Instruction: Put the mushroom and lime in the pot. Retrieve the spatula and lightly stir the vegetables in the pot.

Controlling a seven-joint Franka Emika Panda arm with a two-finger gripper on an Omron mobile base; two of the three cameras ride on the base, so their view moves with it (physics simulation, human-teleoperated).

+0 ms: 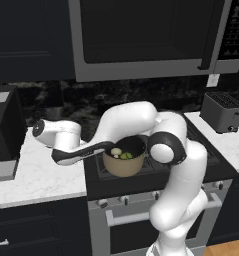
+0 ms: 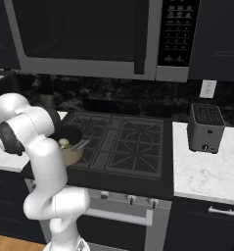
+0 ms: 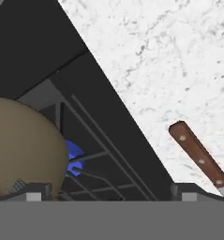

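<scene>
The tan pot (image 1: 123,165) stands on the stove's front left burner, with the pale mushroom (image 1: 116,151) and the green lime (image 1: 126,155) lying inside it. In the right base view the pot (image 2: 72,155) peeks out from behind my arm. My arm reaches left, past the pot, low over the stove's left edge. In the hand view my gripper (image 3: 111,197) is open with nothing between its fingertips. The pot's tan wall (image 3: 24,145) is at the left. The spatula's red-brown handle (image 3: 197,155) lies on the marble counter at the right, a little beyond the right fingertip (image 3: 184,195).
A grey toaster (image 1: 222,112) sits on the counter right of the stove (image 2: 121,142). A black appliance (image 1: 3,131) stands at the far left of the white counter (image 1: 36,175). A microwave (image 1: 141,35) hangs above. A blue flame (image 3: 75,157) glows under the grate beside the pot.
</scene>
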